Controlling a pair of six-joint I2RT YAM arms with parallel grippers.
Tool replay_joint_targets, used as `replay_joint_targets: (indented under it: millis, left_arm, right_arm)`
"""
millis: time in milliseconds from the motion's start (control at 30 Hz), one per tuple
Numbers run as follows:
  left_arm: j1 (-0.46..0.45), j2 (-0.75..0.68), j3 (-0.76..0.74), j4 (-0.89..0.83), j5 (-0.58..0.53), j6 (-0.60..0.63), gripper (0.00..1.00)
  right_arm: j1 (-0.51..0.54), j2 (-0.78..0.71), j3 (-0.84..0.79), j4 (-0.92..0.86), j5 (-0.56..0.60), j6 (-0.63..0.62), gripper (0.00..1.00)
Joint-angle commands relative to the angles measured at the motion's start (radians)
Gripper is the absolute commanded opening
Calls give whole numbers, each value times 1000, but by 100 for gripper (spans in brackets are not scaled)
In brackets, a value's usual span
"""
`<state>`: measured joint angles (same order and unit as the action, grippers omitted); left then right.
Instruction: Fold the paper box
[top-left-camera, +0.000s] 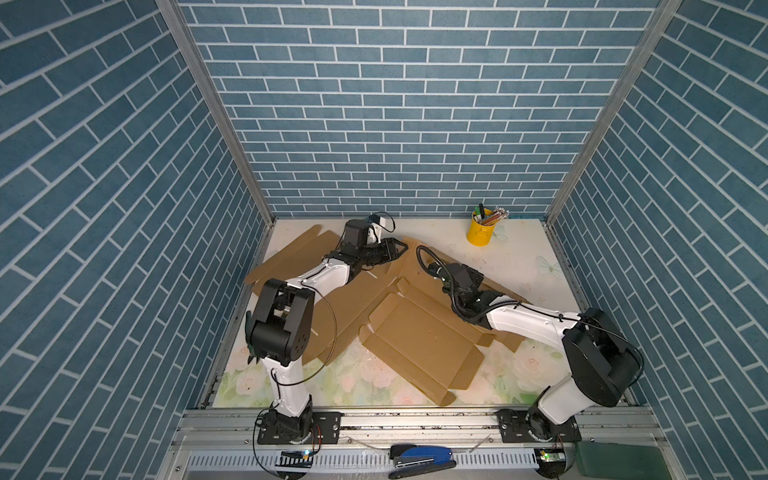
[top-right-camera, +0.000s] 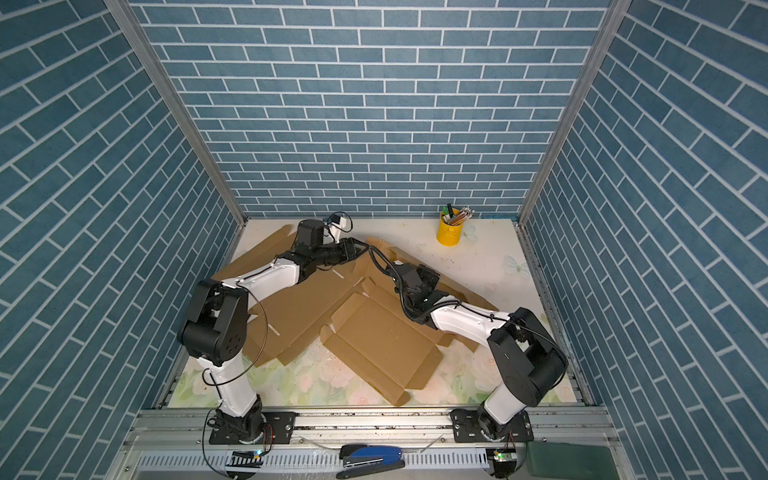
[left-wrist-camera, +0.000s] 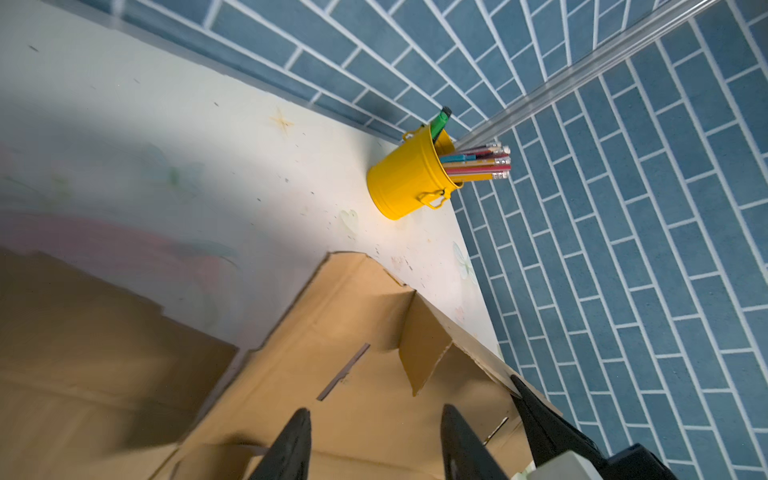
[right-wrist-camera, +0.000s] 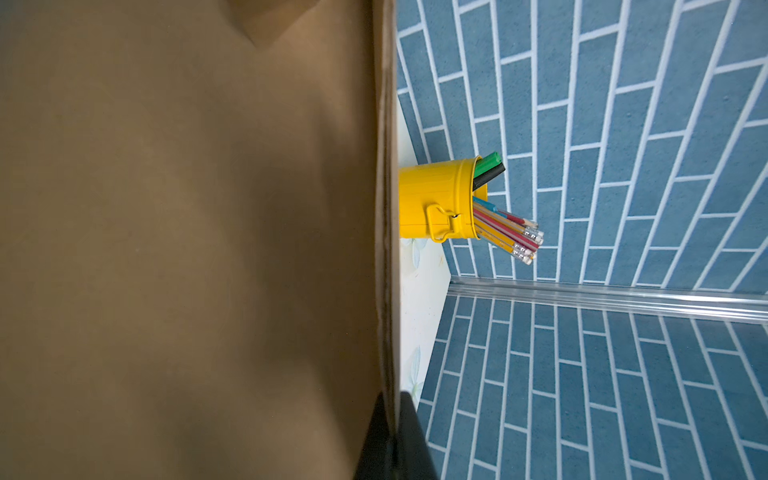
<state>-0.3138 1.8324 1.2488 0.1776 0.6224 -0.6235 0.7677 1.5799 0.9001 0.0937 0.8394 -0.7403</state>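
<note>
The paper box is a brown cardboard blank (top-left-camera: 419, 336) (top-right-camera: 374, 336) lying mostly flat in the middle of the table, over a second flat sheet (top-left-camera: 353, 307) under the left arm. At its far end a panel (left-wrist-camera: 424, 353) (right-wrist-camera: 187, 249) stands raised. My right gripper (right-wrist-camera: 390, 436) (top-left-camera: 432, 268) is shut on that panel's edge. My left gripper (left-wrist-camera: 376, 436) (top-left-camera: 401, 249) (top-right-camera: 361, 247) hovers open just beside it over the cardboard, with nothing between its fingers.
A yellow bucket of pencils and markers (top-left-camera: 480, 230) (top-right-camera: 449, 232) (left-wrist-camera: 409, 178) (right-wrist-camera: 436, 199) stands at the back right near the wall. A blue stapler (top-left-camera: 419, 457) lies on the front rail. Blue brick walls close in three sides.
</note>
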Motion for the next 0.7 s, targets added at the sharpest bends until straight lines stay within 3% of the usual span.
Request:
replay_joint_targets:
  millis: [0,200,367,667]
  left_arm:
    - [64,-20,-16,-40,-49,70,52]
    - [128,89,67,-97,-104,147,53]
    - [98,194,154,-142,-48,163,53]
    - [27,196,120,-141,3,213,53]
  right_arm:
    - [7,-54,-42,84,8,-71,0]
    - [7,-109,-76,96,-30,-66,0]
    - [8,-131,-88,125,-28,-71,0]
    - [10,-161,-102,160,-15,-77,0]
